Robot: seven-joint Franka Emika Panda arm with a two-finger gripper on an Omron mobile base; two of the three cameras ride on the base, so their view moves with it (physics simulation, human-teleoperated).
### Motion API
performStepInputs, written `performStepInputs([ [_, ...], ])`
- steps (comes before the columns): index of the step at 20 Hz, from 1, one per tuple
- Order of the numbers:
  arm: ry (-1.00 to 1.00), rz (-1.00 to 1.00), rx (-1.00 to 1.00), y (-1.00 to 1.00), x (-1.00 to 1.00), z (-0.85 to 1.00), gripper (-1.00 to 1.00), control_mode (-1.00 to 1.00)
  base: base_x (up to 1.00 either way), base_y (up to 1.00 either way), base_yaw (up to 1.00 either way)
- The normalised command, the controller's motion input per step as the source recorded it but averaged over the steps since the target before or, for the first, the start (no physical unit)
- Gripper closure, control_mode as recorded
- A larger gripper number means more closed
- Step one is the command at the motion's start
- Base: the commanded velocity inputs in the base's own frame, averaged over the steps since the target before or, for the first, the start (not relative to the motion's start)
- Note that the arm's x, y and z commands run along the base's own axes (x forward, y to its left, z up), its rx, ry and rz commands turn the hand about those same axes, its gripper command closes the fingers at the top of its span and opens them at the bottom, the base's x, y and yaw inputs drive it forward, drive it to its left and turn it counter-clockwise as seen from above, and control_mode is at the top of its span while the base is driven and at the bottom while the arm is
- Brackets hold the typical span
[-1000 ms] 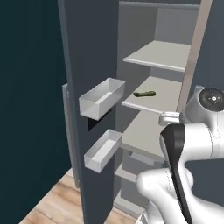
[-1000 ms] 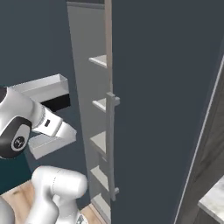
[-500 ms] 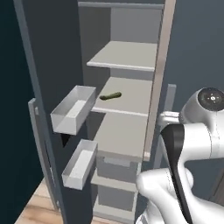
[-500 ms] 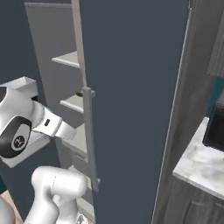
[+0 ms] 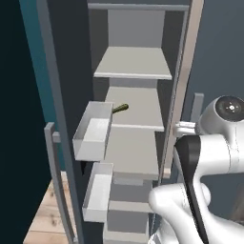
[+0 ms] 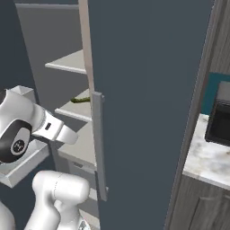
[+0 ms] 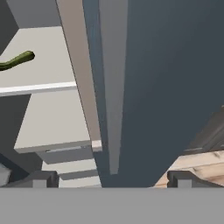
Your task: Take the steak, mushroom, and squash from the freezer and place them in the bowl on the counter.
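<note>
Facing the open freezer [image 5: 138,62], the robot is sitting with its tool [image 7: 111,177] released, both dark tips spread wide at the bottom of the hand view and nothing between them. Working left to right in the left base view: the door is swung out on the left with two white door bins [image 5: 93,129] stacked on its inner face, then come the pale shelves, then the white arm at lower right. The squash [image 5: 120,108] is lying on the second shelf from the top, toward its left side, just behind the upper bin's rim. In the hand view the squash [image 7: 15,61] is showing at the far left, well off from where the tool is aiming, which is at the cabinet's edge post.

Its long axis is running roughly along the shelf's width, slightly angled, one end toward the door side and the other toward the shelf's middle; it looks gently curved.

To do this reach well, the hand is probably needing to swing left past the post, come in above the shelf, and turn so the tips close across the squash's narrow width. Steak and mushroom cannot be made out here. On the far right of the right base view, the bench [image 6: 209,159] is waiting.
</note>
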Motion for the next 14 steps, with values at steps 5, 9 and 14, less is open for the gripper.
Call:
performStepInputs([
  [5, 0.0, 0.0, 0.0, 0.0, 0.0, 0.0, -1.0, 1.0, 0.49, 0.15, -0.07],
  [9, 0.0, 0.0, 0.0, 0.0, 0.0, 0.0, -1.0, 1.0, 0.8, 0.48, -0.03],
  [14, 0.0, 0.0, 0.0, 0.0, 0.0, 0.0, -1.0, 1.0, 0.73, 0.44, 0.0],
])
